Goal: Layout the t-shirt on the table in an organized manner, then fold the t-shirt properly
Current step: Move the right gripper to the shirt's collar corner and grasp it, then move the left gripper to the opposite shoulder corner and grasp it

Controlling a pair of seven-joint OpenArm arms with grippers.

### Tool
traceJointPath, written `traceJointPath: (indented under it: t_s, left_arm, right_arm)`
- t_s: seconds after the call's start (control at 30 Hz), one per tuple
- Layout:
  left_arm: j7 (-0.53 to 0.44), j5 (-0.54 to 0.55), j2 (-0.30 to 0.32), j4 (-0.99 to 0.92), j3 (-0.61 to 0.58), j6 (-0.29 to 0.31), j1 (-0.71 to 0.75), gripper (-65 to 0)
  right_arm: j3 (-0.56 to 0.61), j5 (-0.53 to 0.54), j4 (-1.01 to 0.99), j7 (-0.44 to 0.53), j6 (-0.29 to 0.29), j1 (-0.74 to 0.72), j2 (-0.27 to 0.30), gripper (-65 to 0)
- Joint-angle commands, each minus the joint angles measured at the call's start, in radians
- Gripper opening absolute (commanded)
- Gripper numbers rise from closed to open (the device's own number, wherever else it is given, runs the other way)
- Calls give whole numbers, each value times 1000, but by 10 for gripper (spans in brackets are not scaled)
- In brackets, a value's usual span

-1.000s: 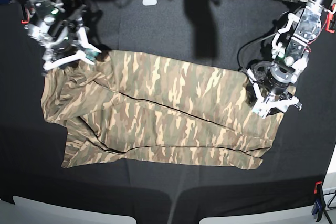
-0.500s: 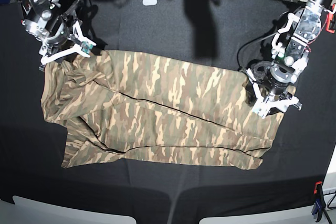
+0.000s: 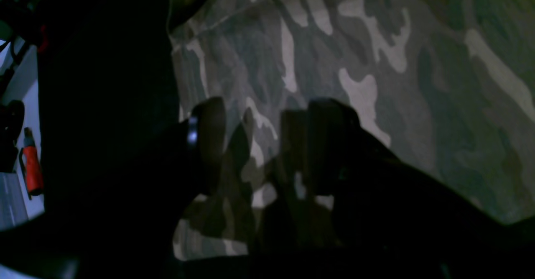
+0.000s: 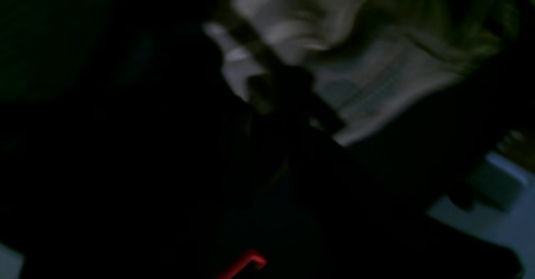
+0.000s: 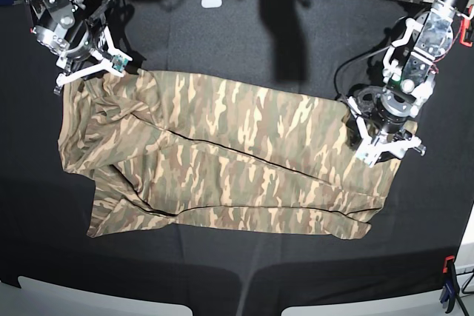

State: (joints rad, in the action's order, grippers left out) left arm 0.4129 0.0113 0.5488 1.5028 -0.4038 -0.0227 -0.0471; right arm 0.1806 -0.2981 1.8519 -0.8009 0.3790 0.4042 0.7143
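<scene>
Camouflage t-shirt (image 5: 222, 160) lies rumpled, mid-layout: right gripper (image 5: 89, 73) and left gripper (image 5: 386, 147), both fingers apart, must next pinch corners and stretch it flat.

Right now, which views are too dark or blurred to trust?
Base view: well lit and sharp, with arm shadows on the table. Left wrist view: dim, but the t-shirt pattern is readable. Right wrist view: nearly black and motion-blurred, fabric barely discernible.

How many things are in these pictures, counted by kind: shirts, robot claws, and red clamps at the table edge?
T-shirt: 1
Claws: 2, the left claw and the right claw
Red clamps visible at the table edge: at least 2
Total: at least 5
</scene>
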Motion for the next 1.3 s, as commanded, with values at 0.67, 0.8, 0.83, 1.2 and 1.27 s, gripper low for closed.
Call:
traceJointPath:
  t_s: [0.67, 0.8, 0.83, 1.2, 1.27]
  left_arm:
    - [88, -349, 97, 18, 8, 204, -16, -358]
    - [92, -339, 182, 55, 8, 249, -7, -358]
    - [87, -325, 206, 86, 8, 271, 4, -358]
    - [-213, -352, 308, 136, 8, 324, 80, -358]
    - [-214, -374, 308, 112, 8, 324, 80, -358]
  right_arm:
    - [-11, -69, 14, 0, -103, -5, 17, -650]
    - [-11, -66, 14, 0, -103, -5, 17, -650]
    - [-11, -64, 14, -1, -103, -5, 17, -650]
    - [-11, -65, 14, -9, -103, -5, 17, -650]
    - [-11, -64, 14, -11, -103, -5, 17, -650]
